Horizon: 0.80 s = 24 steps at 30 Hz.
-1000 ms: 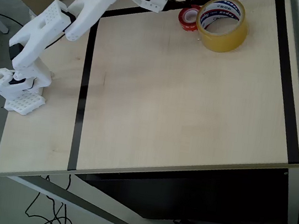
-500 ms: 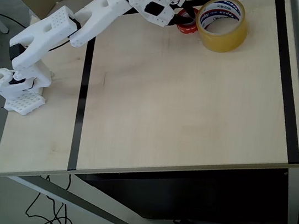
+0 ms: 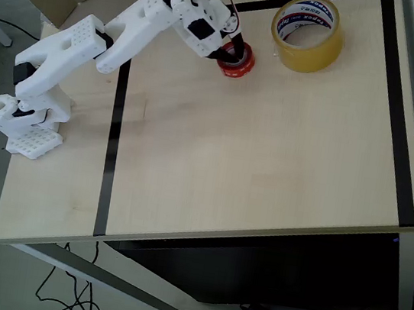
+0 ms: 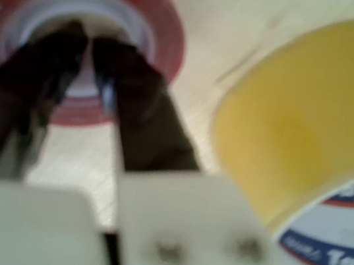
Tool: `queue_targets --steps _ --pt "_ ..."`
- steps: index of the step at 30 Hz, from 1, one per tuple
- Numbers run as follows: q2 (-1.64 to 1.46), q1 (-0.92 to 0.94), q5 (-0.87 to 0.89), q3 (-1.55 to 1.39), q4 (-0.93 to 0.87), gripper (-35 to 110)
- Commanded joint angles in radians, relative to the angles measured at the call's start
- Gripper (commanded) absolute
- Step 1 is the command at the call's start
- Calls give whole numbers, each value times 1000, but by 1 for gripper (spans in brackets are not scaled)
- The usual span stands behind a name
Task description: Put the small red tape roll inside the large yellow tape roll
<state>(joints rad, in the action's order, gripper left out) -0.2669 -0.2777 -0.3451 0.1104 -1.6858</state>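
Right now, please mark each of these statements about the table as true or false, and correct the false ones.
1. The red tape roll lies inside the yellow tape roll. False: it is outside it, apart on the table, to its left in the overhead view.
2. The gripper is at the red roll, its dark fingers over the roll's pale core. True.
3. The yellow roll has printed letters on its inner ring. True.
4. The yellow roll is tipped on its side. False: it lies flat, hole upward.
5. Black lines mark the table. True.
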Motion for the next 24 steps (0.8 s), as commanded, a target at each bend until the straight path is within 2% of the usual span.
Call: queue_targets --steps 1,6,9,13,19,24 --pt "-112 6 6 103 -8 0" --pt "-282 -15 8 87 -3 2" --pt "-408 -34 0 -48 -25 7" --pt "-400 -51 -23 -78 -123 13" --pt "-446 -54 -23 -281 -123 18" --pt "-437 -55 -23 -322 -123 20"
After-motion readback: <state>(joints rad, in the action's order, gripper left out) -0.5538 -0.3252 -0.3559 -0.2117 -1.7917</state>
